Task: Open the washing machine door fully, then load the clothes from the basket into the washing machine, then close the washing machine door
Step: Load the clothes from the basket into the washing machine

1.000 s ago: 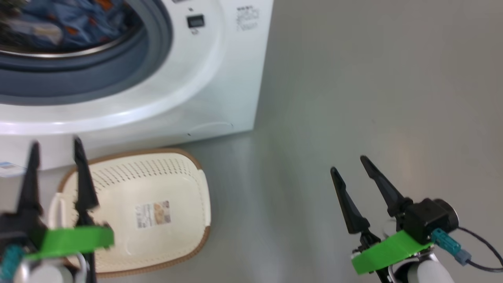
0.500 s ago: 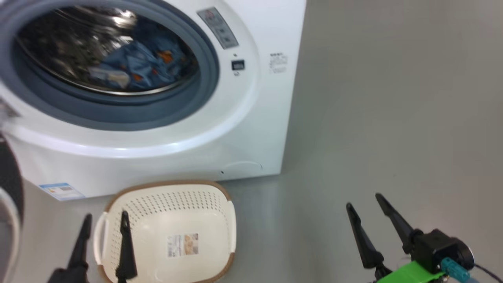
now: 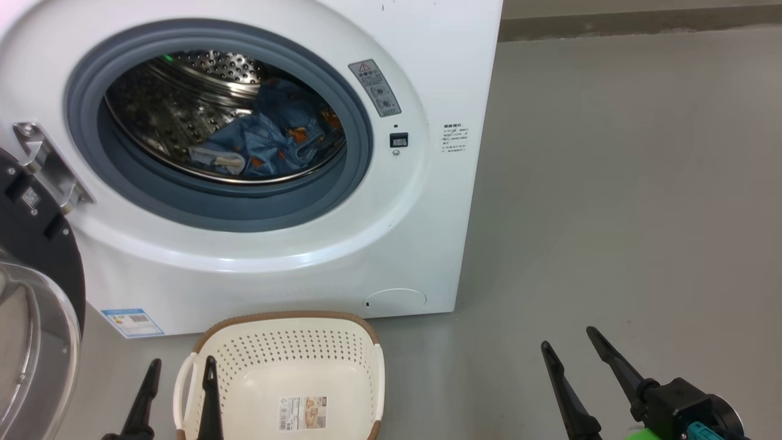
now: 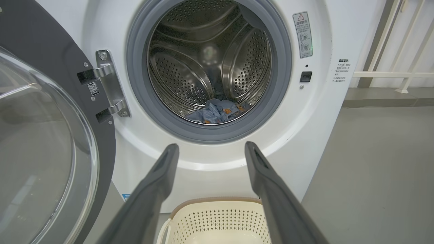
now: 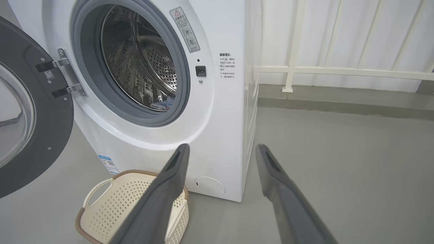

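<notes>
The robot's gaze has lifted, and with the clothes (image 3: 269, 137) in the drum (image 3: 183, 104), the basket (image 3: 287, 316) empty, and the left gripper (image 3: 183, 362) and right gripper (image 3: 567, 338) both spread and bare, the washing machine door (image 3: 36, 244) wants a steady push at its far rim until latched.

Long tapered black fingers (image 3: 565, 391); right wrist's black housing (image 3: 684, 409), green bracket (image 3: 641, 436), teal plug (image 3: 702, 433) (partly cropped).

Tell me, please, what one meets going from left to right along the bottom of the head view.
washing machine door → basket → right hand
</notes>
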Available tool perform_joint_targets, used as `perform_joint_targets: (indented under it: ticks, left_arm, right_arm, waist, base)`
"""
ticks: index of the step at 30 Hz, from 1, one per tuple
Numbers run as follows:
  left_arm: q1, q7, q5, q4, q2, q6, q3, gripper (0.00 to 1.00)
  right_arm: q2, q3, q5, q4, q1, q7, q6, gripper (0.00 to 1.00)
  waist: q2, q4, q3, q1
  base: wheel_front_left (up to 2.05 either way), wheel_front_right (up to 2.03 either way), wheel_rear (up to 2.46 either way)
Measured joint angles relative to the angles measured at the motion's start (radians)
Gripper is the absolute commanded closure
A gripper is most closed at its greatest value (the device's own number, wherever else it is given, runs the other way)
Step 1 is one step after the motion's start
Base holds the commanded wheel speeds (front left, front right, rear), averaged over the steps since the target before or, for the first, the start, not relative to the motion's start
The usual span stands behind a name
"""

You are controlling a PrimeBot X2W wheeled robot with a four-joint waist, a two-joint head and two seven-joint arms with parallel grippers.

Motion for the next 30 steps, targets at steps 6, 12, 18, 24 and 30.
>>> perform_joint_targets:
  ticks: [6, 12, 18, 24, 30]
  left_arm:
    - [0.002, 0.000, 0.000, 0.000, 0.000, 0.000, -0.010, 0.00]
    - [0.002, 0.000, 0.000, 0.001, 0.000, 0.000, -0.014, 0.00]
    - [0.002, 0.000, 0.000, 0.004, 0.002, 0.000, -0.016, 0.00]
    - [0.001, 0.003, 0.001, 0.007, 0.011, 0.000, -0.022, 0.00]
    - [0.001, 0.003, 0.001, 0.007, 0.012, 0.006, -0.023, 0.00]
  right_arm:
    - [0.000, -0.002, 0.000, -0.008, 0.016, 0.009, 0.000, 0.00]
    - [0.001, -0.005, 0.000, -0.012, 0.034, 0.016, 0.000, 0.00]
    - [0.001, -0.008, 0.000, -0.013, 0.034, 0.016, 0.000, 0.00]
    - [0.001, -0.011, 0.001, -0.013, 0.034, 0.016, 0.000, 0.00]
    - [0.001, -0.013, 0.001, -0.013, 0.034, 0.016, 0.000, 0.00]
  waist:
    - [0.0000, -0.004, -0.025, 0.0000]
    - [0.0000, -0.010, -0.042, 0.0000]
    - [0.0000, -0.011, -0.050, 0.0000]
    - [0.0000, -0.009, -0.050, 0.0000]
    - [0.0000, -0.006, -0.050, 0.0000]
  base:
    - [0.00, 0.00, 0.00]
    - [0.00, 0.00, 0.00]
    - [0.00, 0.00, 0.00]
    - [0.00, 0.00, 0.00]
    - [0.00, 0.00, 0.00]
